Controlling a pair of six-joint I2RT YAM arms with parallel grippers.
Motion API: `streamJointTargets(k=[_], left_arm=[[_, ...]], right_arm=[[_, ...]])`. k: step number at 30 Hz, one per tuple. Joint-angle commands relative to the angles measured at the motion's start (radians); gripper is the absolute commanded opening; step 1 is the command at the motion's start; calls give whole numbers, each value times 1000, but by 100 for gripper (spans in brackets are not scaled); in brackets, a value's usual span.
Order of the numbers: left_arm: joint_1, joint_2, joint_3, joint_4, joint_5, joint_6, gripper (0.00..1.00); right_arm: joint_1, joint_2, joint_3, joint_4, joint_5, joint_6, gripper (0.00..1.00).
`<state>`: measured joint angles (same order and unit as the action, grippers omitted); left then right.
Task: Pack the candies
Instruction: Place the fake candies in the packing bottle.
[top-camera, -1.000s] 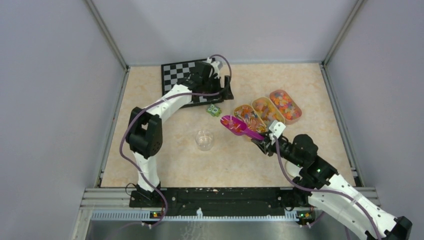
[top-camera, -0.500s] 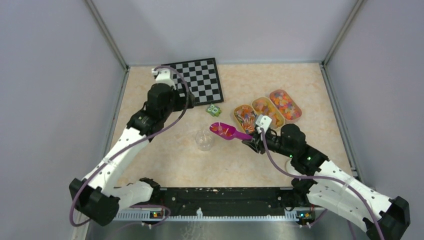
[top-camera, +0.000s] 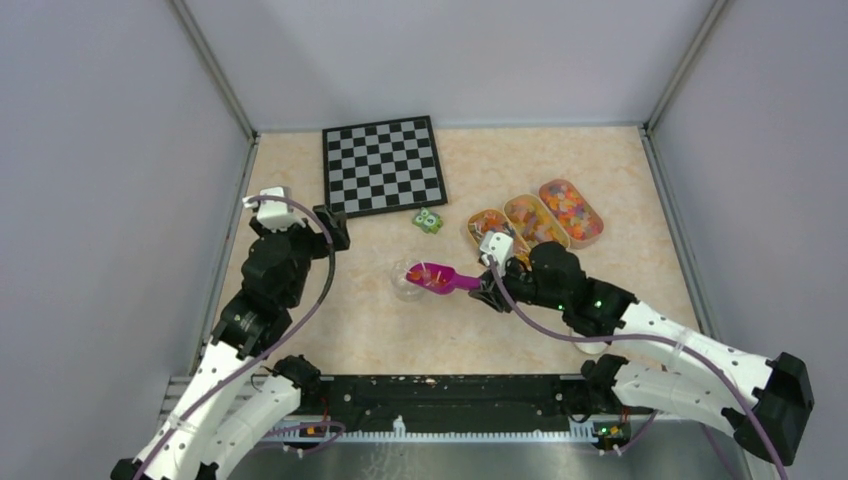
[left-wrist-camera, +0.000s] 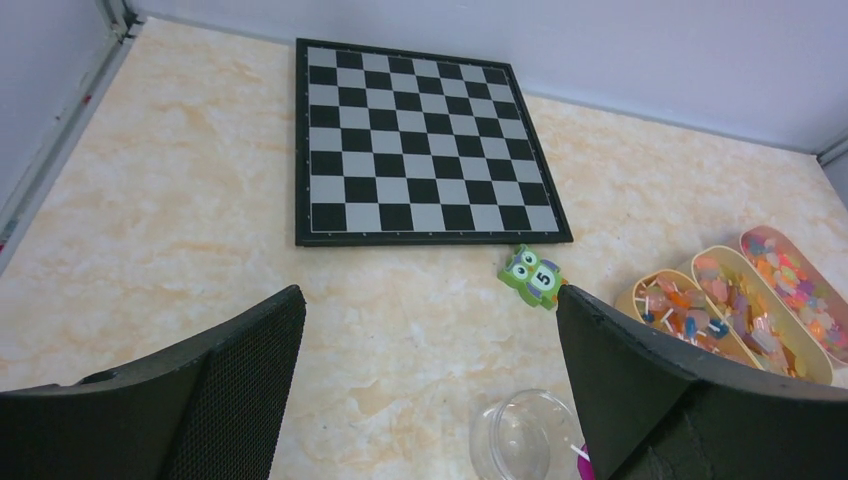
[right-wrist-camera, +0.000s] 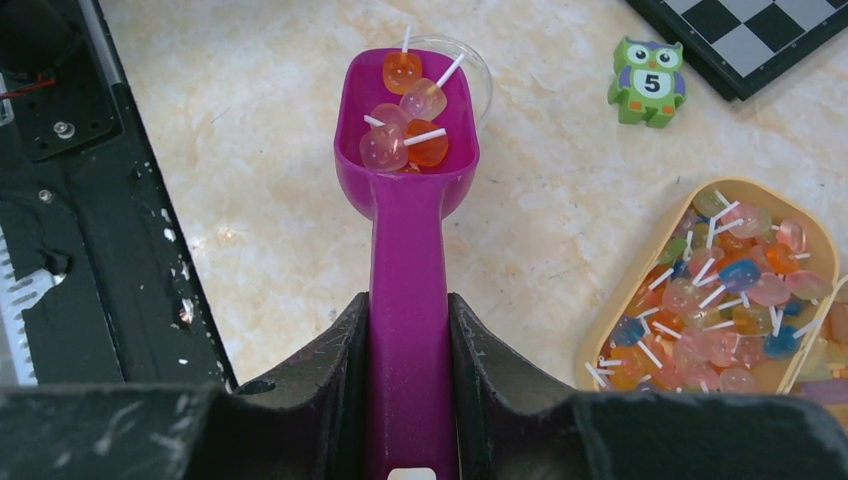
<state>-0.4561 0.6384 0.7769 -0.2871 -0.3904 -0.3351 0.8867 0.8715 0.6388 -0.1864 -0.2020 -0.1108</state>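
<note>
Over cup (right-wrist-camera: 480, 80), scoop (right-wrist-camera: 406, 215) of candies (right-wrist-camera: 405, 120), sticks close-up

Robot lab test cell, grey panel walls (top-camera: 100, 200), marble-look tabletop (top-camera: 520, 160), checkerboard (top-camera: 384, 166)

The right end effector (right-wrist-camera: 408, 320) has carried the scoop (right-wrist-camera: 405, 235) over the cup (right-wrist-camera: 478, 70); the left arm (top-camera: 268, 272) pulled back.

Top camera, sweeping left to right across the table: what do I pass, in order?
left claw → green owl block → left candy tray → middle candy tray → right candy tray
</note>
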Motion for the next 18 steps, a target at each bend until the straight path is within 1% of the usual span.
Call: streamJointTargets(k=[1, 5, 11, 18], left_arm=[[-2, -36, -16, 30, -41, 34, 99], [-1, -59, -33, 35, 0, 19, 99], [-2, -64, -26, 35, 4, 27, 99], [-1, -65, -26, 35, 3, 27, 99]], right_arm=[[21, 34, 96, -21, 54, 19, 0], [30, 65, 111, -36, 65, 39, 0], [40, 125, 171, -71, 83, 52, 0], [61, 222, 258, -161, 114, 49, 0]])
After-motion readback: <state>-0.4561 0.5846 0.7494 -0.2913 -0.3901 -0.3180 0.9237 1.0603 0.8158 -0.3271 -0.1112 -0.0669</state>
